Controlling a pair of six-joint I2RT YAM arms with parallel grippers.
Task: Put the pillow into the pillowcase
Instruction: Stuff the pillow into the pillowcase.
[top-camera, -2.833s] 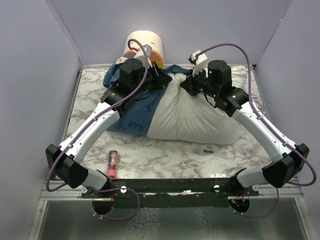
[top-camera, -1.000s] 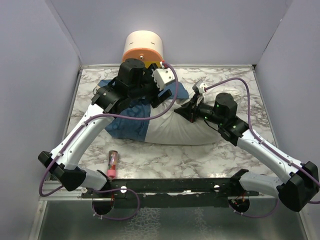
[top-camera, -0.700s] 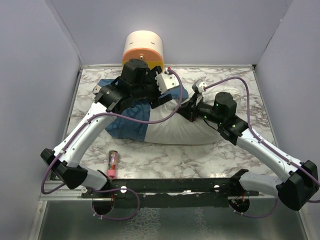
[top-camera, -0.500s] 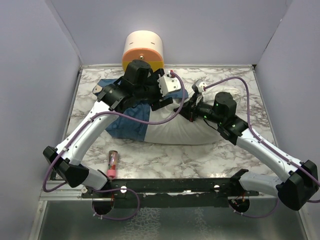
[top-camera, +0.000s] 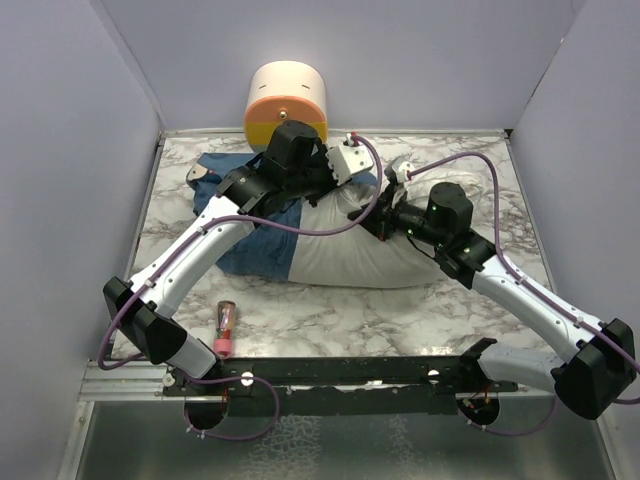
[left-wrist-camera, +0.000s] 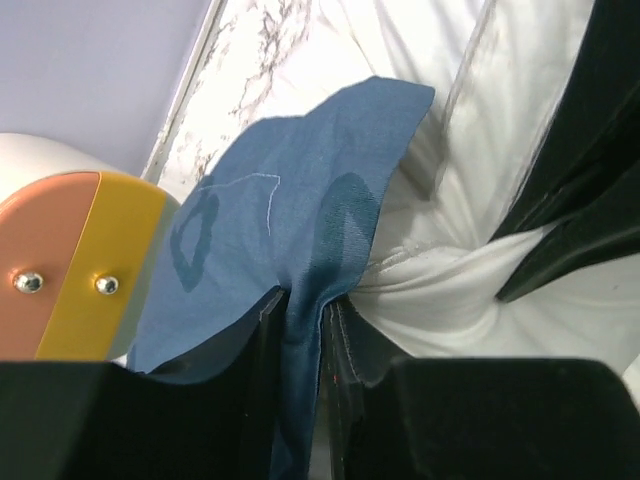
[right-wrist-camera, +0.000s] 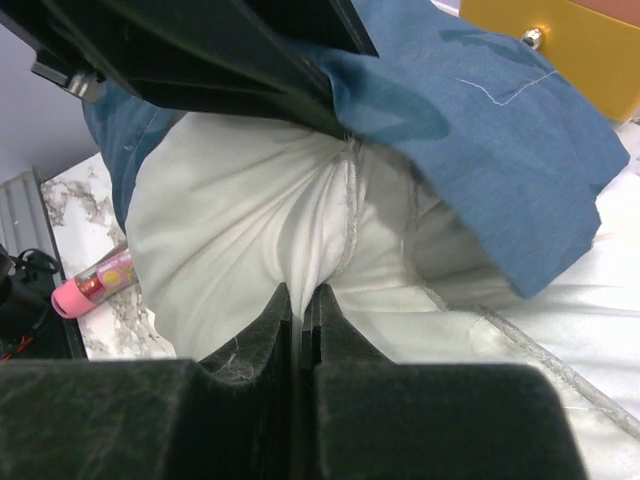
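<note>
Your left gripper (left-wrist-camera: 303, 325) stood nearly closed, its fingers pinching a fold of the blue printed cloth pillowcase (left-wrist-camera: 290, 190) near its edge. Your right gripper (right-wrist-camera: 304, 305) was pressed together on a gathered ridge of the plump white fabric pillow (right-wrist-camera: 230, 220), just beside the left one. The two met over the pillow's far side. The pillow lay across the middle of the white marble-patterned table (top-camera: 480, 165), its left end covered by the pillowcase and its larger right part bare. A cream-and-orange cylinder (top-camera: 287, 100) stood at the far edge, just behind the left wrist. A pink tube (top-camera: 224, 328) lay near the front, apart from the cloth.
</note>
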